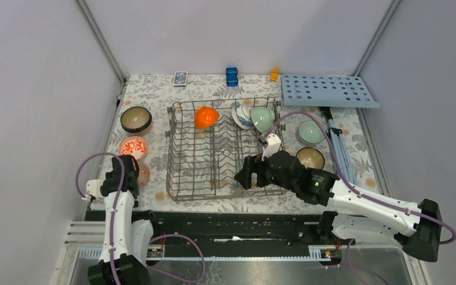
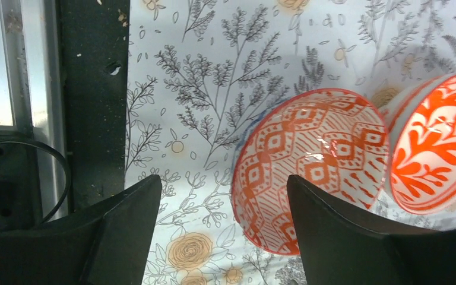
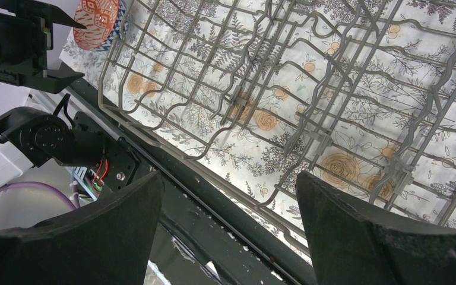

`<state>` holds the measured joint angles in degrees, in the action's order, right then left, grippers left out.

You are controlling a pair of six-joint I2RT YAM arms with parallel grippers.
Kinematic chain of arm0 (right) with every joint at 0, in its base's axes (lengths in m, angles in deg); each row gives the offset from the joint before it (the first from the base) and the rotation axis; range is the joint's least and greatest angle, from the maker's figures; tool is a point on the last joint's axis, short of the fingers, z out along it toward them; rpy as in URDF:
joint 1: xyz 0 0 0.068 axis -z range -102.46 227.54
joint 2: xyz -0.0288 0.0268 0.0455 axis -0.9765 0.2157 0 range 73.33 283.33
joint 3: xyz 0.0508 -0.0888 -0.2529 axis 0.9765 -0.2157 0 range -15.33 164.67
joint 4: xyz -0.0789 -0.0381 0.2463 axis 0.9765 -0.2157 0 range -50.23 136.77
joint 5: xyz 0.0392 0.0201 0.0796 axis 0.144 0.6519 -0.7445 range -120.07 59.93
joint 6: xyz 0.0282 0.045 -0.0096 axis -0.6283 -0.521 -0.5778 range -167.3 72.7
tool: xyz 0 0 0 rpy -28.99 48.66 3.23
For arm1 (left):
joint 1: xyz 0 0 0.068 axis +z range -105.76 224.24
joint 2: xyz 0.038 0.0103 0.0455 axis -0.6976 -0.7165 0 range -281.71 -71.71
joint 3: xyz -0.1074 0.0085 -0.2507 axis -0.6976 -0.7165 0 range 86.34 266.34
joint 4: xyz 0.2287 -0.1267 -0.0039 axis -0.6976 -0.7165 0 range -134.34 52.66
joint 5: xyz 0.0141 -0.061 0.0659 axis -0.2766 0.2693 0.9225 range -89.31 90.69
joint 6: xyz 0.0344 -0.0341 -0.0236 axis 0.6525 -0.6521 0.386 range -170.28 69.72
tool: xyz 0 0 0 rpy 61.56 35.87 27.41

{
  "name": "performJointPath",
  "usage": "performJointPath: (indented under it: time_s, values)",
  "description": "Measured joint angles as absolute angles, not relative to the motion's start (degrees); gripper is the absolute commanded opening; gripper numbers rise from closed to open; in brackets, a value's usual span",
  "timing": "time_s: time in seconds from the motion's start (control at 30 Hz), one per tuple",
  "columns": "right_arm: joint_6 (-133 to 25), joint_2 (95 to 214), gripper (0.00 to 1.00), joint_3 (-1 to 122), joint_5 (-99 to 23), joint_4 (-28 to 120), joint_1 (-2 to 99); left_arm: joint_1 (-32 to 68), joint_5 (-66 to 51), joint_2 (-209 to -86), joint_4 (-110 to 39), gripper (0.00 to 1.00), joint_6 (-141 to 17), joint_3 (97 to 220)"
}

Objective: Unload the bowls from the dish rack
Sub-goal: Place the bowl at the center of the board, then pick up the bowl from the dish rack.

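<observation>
The grey wire dish rack (image 1: 184,172) stands mid-table. An orange bowl (image 1: 205,117), a blue-and-white patterned bowl (image 1: 241,116) and a pale green bowl (image 1: 262,118) sit along its far side. On the cloth to its left are a dark brown bowl (image 1: 136,119) and two red-and-white bowls (image 1: 133,147); both also show in the left wrist view (image 2: 309,154) (image 2: 439,142). My left gripper (image 1: 128,169) (image 2: 222,184) is open and empty, one finger over the nearer one's rim. My right gripper (image 1: 246,175) (image 3: 228,178) is open and empty over the rack's near right corner (image 3: 285,89).
A pale green bowl (image 1: 310,132) and a dark brown bowl (image 1: 310,158) sit right of the rack. A light-blue board with holes (image 1: 328,90), a blue toy (image 1: 231,76), a card box (image 1: 180,78) and a small yellow object (image 1: 274,74) lie at the back. A black rail (image 1: 231,222) runs along the near edge.
</observation>
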<state>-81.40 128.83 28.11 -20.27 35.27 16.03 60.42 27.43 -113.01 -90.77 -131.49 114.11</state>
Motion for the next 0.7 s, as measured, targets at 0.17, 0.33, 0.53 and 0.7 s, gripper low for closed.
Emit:
performJointPath:
  time_s: [0.17, 0.33, 0.53, 0.7]
  values:
    - [-81.0, 128.8, 0.88, 28.7, -20.2, 34.9, 16.0, 60.2, 28.4, -113.1, -94.6, 0.98, -130.8, 119.3]
    - [-80.5, 128.8, 0.89, 29.8, -20.2, 33.7, 16.0, 59.8, 30.9, -115.0, -97.5, 0.99, -126.4, 129.2]
    - [-79.9, 128.9, 0.89, 30.0, -19.9, 33.0, 16.0, 54.9, 31.4, -118.2, -94.6, 0.99, -115.2, 142.8]
    - [-78.6, 130.8, 0.89, 32.9, -18.2, 31.9, 16.0, 39.1, 33.7, -122.9, -88.5, 0.99, -106.2, 151.0]
